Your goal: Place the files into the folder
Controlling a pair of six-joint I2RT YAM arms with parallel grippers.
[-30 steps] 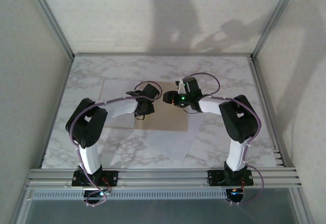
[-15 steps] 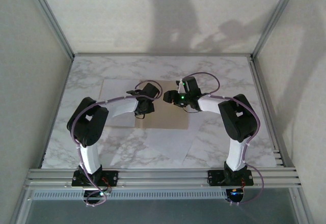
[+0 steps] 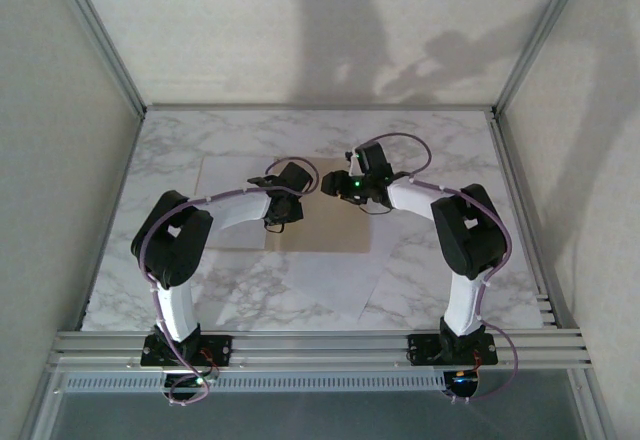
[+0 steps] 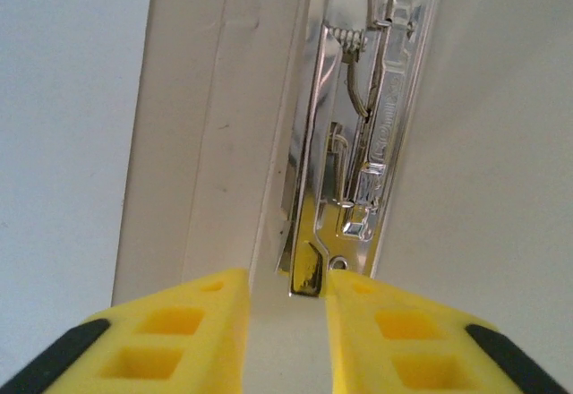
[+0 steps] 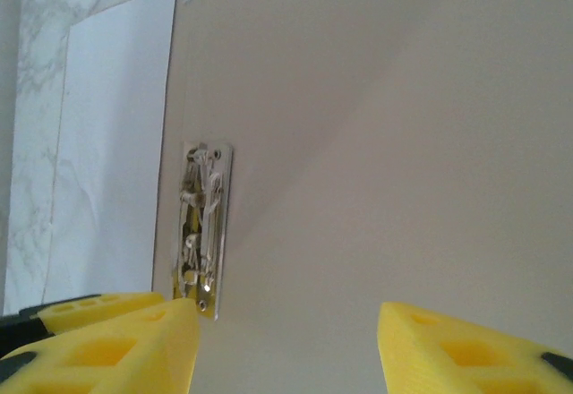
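step: working the clip (image 4: pixel 372 143) at the folder (image 3: pixel 330 230) crease, I'd say; looks like prep so sheets can go under it. No sheet is being carried.
folder: lies open and flat on the table (image 3: pixel 450 140), mid-table, tan half to the right. The left half looks pale; sheet or lining, can't tell.
files: loose white sheets (image 3: pixel 335 280) on the table just in front of the folder, overlapping its near edge, not in it yet.
L gripper (image 4: pixel 286 322): down low over the crease, jaws narrowly parted. The clip's lever tip sits right at the mouth of the gap, and I see nothing pinched.
R gripper (image 5: pixel 286 340): jaws wide apart and empty, hovering over the tan half, clip just beside its left finger.
next: prob. needs the lever lifted or held open by one arm, then the other goes for a sheet edge. Thin paper flat on marble, so it'll be a fiddly pick.
vs 1 s ago: R wrist has shifted a bit twd the far-left, closer to the crease. L arm approx. same spot. Folder has slid slightly twd the far side, sheets unmoved.
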